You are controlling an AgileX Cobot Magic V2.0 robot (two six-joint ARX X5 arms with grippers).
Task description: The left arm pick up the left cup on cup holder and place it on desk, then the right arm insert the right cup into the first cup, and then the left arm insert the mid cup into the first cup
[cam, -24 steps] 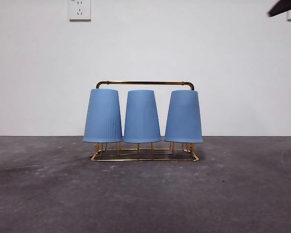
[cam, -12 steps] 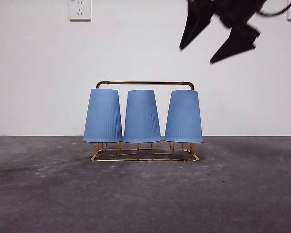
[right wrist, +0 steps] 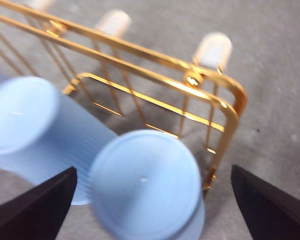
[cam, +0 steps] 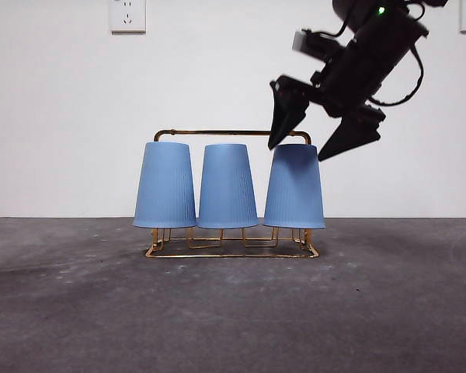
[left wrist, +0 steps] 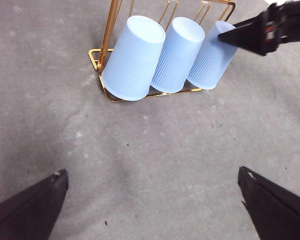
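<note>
Three blue cups are sitting upside down in a row on the holder (cam: 231, 135), which is standing on the worktop (cam: 233, 311) toward its far edge, midway between the left and right edges, exactly as in the earlier frames. The left cup (cam: 165, 185), mid cup (cam: 227, 186) and right cup (cam: 294, 186) are keeping their places on the prongs, none lifted.

The left claw (left wrist: 152, 182) is hanging high above the bare worktop nearer the front edge, jaws spread wide and holding nothing, with the rack well ahead of it.

The right claw (cam: 304, 138) is what is changing: a second ago only a black tip was showing at the top right corner, half a second ago it was swinging in high above the rack, and now it is coming down just over the right cup's upturned base, jaws wide apart on either side of it and gripping nothing.
</note>
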